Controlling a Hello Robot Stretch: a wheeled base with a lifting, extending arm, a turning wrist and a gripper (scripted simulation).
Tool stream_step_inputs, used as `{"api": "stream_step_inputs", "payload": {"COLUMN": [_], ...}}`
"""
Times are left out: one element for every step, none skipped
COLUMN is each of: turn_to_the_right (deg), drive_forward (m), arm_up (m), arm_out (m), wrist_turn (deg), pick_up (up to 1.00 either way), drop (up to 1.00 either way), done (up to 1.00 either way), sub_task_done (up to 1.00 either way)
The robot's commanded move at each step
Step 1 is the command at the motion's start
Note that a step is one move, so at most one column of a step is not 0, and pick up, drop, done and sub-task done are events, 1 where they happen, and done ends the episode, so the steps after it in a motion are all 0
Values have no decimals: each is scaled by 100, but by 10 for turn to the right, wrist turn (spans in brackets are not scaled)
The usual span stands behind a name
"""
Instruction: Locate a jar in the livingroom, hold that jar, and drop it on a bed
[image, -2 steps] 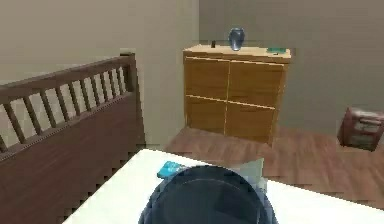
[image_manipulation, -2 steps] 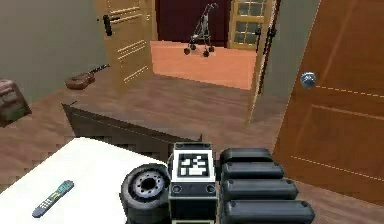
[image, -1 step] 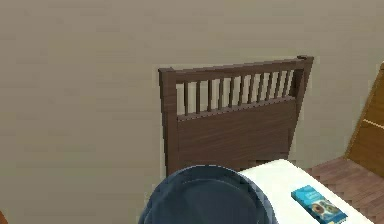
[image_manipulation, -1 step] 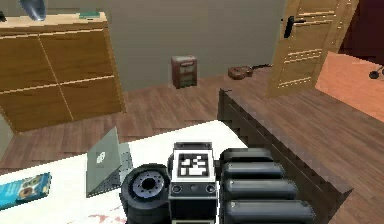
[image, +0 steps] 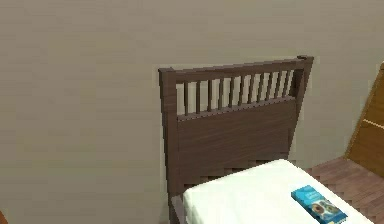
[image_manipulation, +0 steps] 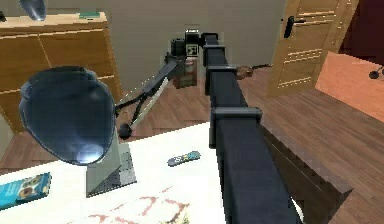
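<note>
No legible text, print on blue book (image: 318, 203) too small

One dark wooden slatted bed (image: 235, 115), one flat blue patterned book (image: 318, 203), one glossy dark blue jar, one grey laptop-like thing, one small blue remote-like bar (image_manipulation: 184, 158).

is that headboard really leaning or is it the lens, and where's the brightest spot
Forward view: the headboard leans only in the picture; the white bedding is the brightest patch. Arm side view: the door slants likewise; the jar shows a pale sheen low down.
</note>
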Motion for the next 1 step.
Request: {"api": "stream_step_inputs", "payload": {"turn_to_the_right": [0], "drive_forward": [0], "arm_up": [0], "arm_out": [0], "wrist_turn": [390], "pick_up": [0], "drop": [0], "done": [0], "sub_task_done": [0]}}
